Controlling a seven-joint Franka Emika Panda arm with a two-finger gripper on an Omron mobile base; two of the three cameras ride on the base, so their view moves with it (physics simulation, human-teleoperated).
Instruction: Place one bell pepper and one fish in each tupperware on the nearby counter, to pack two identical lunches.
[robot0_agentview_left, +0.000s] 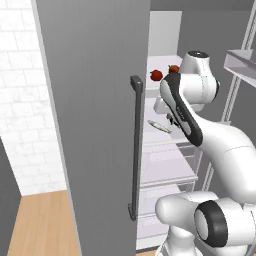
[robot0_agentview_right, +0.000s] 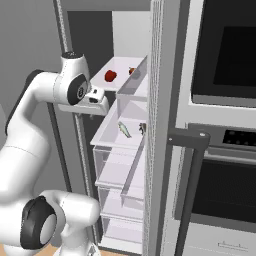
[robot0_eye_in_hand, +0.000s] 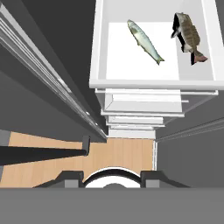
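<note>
Hovering in front of and higher than the open fridge's white shelf (robot0_eye_in_hand: 144, 70), the claw, jaws unreadable from here, looks down on silvery fish (robot0_eye_in_hand: 145, 41) and brown fish (robot0_eye_in_hand: 189, 36).

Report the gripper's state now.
Gripper: nothing held; open or shut cannot be told. It hangs over the floor, just in front of the fridge shelf with two fish.

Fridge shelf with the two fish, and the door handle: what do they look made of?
The fridge shelf looks like smooth white plastic: flat, matte, with a raised rim. The drawers beneath it seem to be clear plastic, see-through with pale edges. The door handle looks like dark grey metal or plastic; its plain matte look leaves that open.
</note>
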